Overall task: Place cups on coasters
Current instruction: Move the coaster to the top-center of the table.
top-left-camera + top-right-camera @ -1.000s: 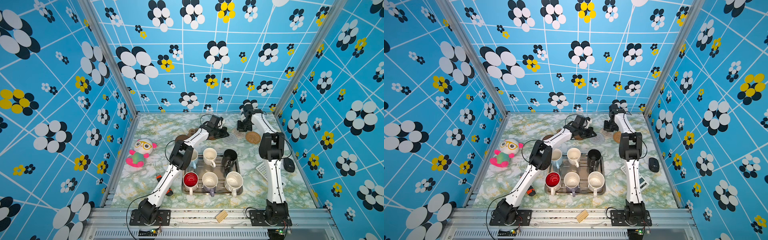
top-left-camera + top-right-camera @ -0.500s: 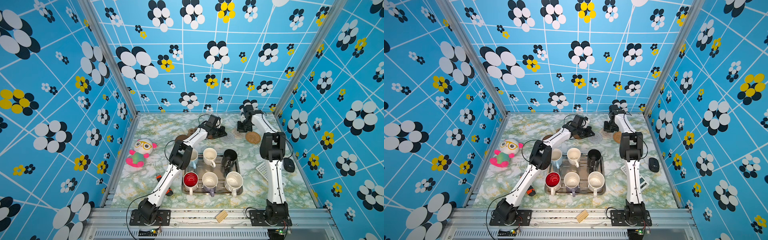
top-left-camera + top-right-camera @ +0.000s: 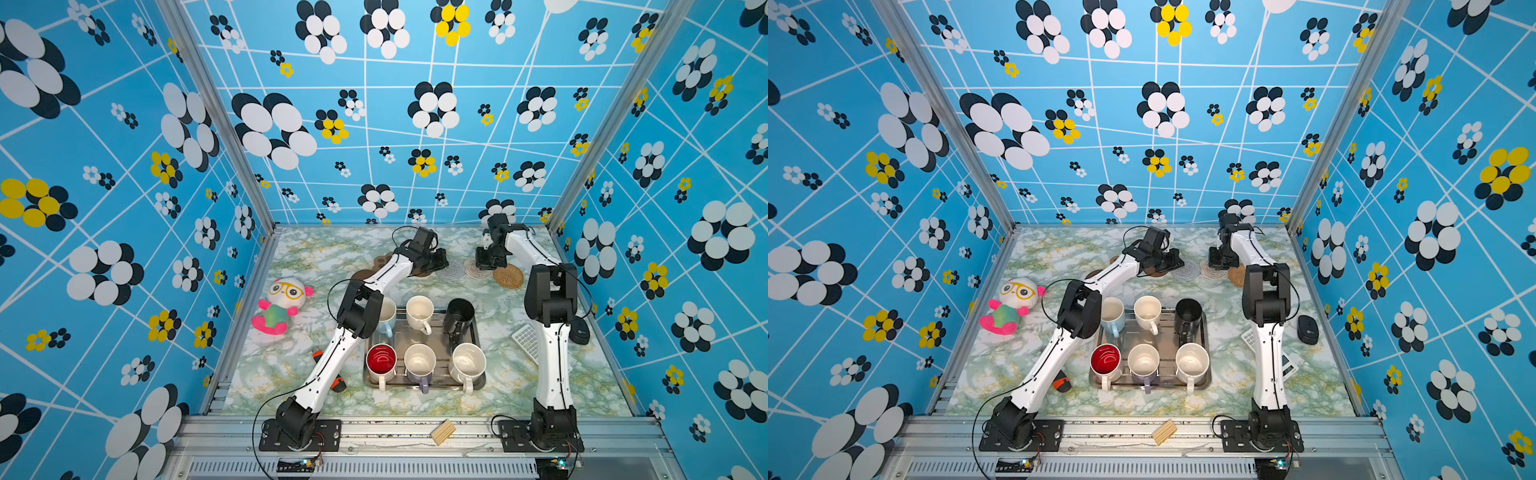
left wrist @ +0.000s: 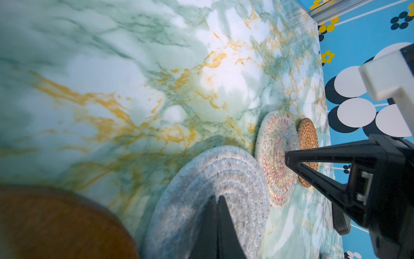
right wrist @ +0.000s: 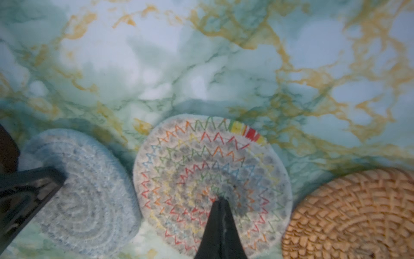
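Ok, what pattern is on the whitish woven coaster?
Whitish coaster: rainbow zigzag stitching in rings, clearest in right wrist view.

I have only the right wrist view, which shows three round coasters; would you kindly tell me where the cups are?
Observer: All six cups stand in two rows of three at the steel tray, none on a coaster.
Operator: Thank you. Are there coasters beyond my three?
Observer: Yes, a dark brown disc lies beside the grey woven coaster.
Operator: Which cup is at the tray's far corner on the robot's right?
Observer: The black cup stands there, upright.
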`<state>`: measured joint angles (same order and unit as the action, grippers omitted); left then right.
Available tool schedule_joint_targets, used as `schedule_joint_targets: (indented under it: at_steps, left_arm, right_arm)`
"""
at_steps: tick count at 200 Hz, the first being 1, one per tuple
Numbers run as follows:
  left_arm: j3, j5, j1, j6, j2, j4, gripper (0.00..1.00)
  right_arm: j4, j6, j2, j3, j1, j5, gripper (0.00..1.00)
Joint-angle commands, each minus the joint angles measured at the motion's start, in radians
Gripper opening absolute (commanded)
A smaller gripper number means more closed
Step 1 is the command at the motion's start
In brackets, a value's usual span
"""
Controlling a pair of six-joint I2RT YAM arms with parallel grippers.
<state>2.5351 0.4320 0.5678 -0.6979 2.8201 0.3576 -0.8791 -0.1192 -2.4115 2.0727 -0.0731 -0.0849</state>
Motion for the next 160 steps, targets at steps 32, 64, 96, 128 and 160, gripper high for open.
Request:
schedule_joint_targets:
  at_steps: [32,64,96,128,160]
  left_arm:
    - [-0.023,-0.107,-0.031,-0.013,0.011,0.091,0.00]
    - [-0.046,-0.092,-0.029,-0.014,-0.005,0.064,0.00]
    - [-0.053,-0.069,-0.023,-0.015,-0.017,0.051,0.00]
    - [-0.081,-0.061,-0.017,-0.011,-0.045,0.031,0.00]
    - [-0.101,-0.055,-0.017,-0.002,-0.083,0.016,0.04]
  right_arm:
    - [-0.070,0.010,-0.015,-0.049,0.001,-0.014,0.00]
    - [-0.070,0.010,-0.015,-0.044,0.001,-0.024,0.00]
    - [-0.073,0.009,-0.017,-0.025,0.001,-0.037,0.00]
    - [-0.091,0.009,-0.024,0.017,0.001,-0.053,0.00]
    - [-0.099,0.006,-0.018,0.039,0.001,-0.057,0.00]
